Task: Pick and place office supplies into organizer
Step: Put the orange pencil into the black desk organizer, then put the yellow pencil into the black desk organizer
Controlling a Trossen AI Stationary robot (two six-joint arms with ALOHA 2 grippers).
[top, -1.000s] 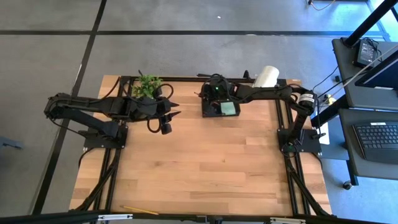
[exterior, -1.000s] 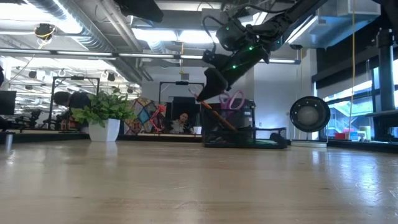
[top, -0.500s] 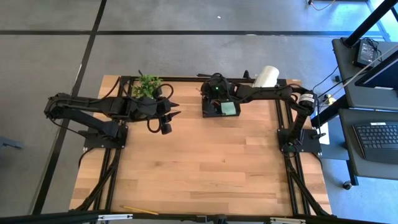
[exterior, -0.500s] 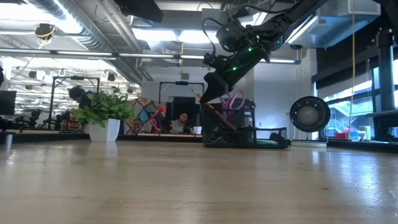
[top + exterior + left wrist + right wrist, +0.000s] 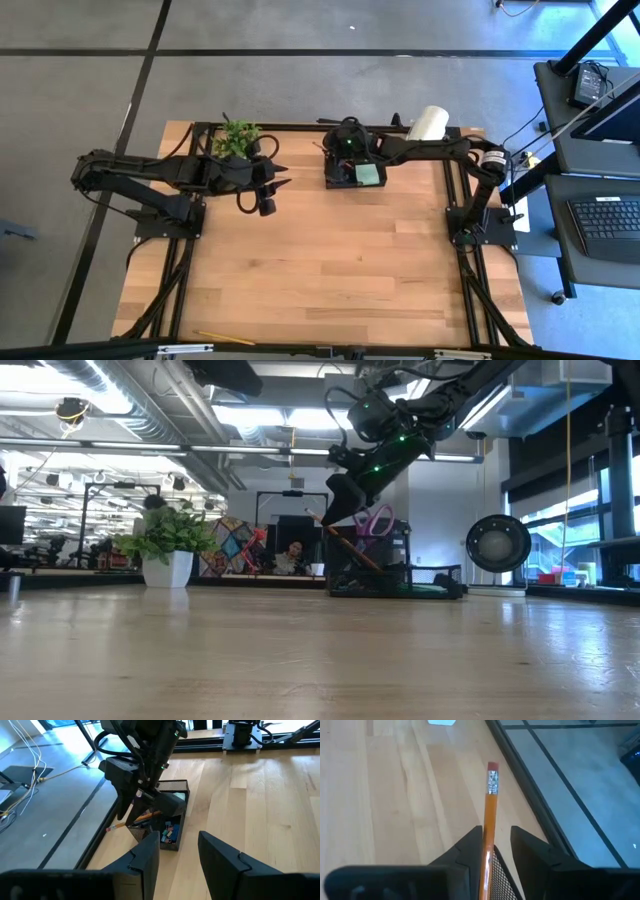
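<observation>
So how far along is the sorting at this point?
Mostly done, it seems. The organizer already holds the purple-handled scissors, the green sticky-note pad and small items. Just released: an orange pencil rests in the organizer, between the right gripper's opened fingers. Left: a yellow pencil lies at the table's near edge. The left gripper waits open beside the plant.

The orange pencil (image 5: 490,815) runs out of sight between the right end effector (image 5: 492,851) fingers (lower end hidden), and the organizer (image 5: 352,172) compartments are too small to tell apart from above.
</observation>
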